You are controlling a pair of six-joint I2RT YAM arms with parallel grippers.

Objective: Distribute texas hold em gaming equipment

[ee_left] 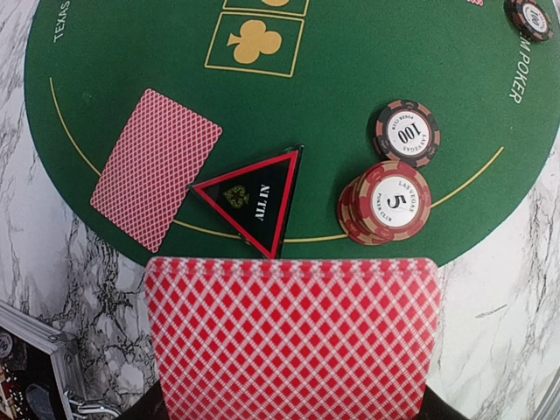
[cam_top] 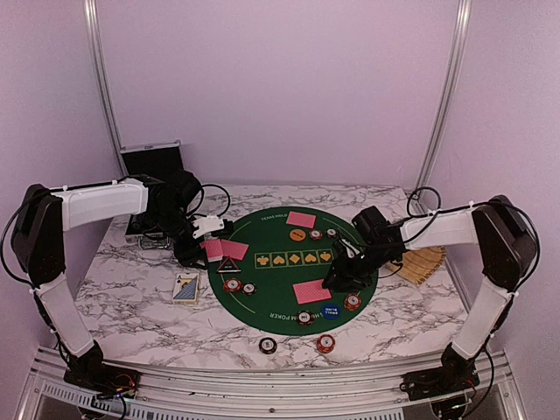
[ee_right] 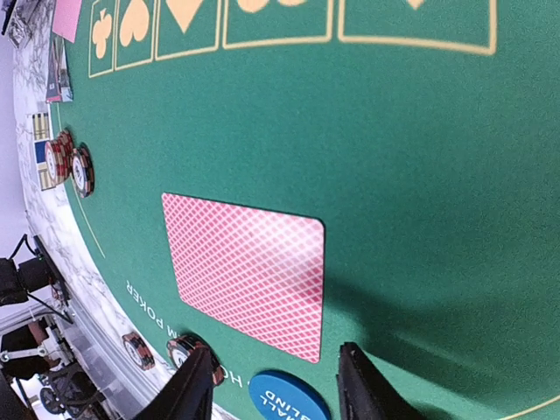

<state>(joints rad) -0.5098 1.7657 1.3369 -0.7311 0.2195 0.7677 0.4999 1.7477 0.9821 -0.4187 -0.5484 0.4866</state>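
At the far left, the silver-edged case (cam_top: pixel 150 164) stands behind the left arm on the marble table (cam_top: pixel 122 302). The left gripper (cam_top: pixel 208 247) is clamped on a pink-red-backed deck of cards. Its back fills the lower part of the wrist view, and we see the fingers only as dark corners at either side.

Just ahead of that gripper, the black triangular marker (ee_left: pixel 252 201) reading ALL IN lies at the rim of the round green mat (ee_left: pixel 350 52). Ahead and to the gripper's left, a card (ee_left: pixel 156 168) lies face down, its corner just beside the marker. Ahead and to its right sits a stack of dark-red chips (ee_left: pixel 385 203) marked 5, with a single 100 chip (ee_left: pixel 407 133) just beyond it.

Farther across the mat, well beyond both grippers, we see the orange button (cam_top: pixel 298 234) and a far card (cam_top: pixel 300 219).

The right gripper (ee_right: pixel 278 359) hangs low over the mat, its fingers moderately apart with nothing between them. A face-down near card (ee_right: pixel 249 271) lies just ahead of it. The blue button (ee_right: pixel 287 401) sits below the gap between the fingers. Off to the gripper's left, a rim chip (ee_right: pixel 179 352) rests at the mat's edge and an outer chip (ee_right: pixel 138 350) on the marble. Beyond the right arm lies a tan fan (cam_top: pixel 422 261).
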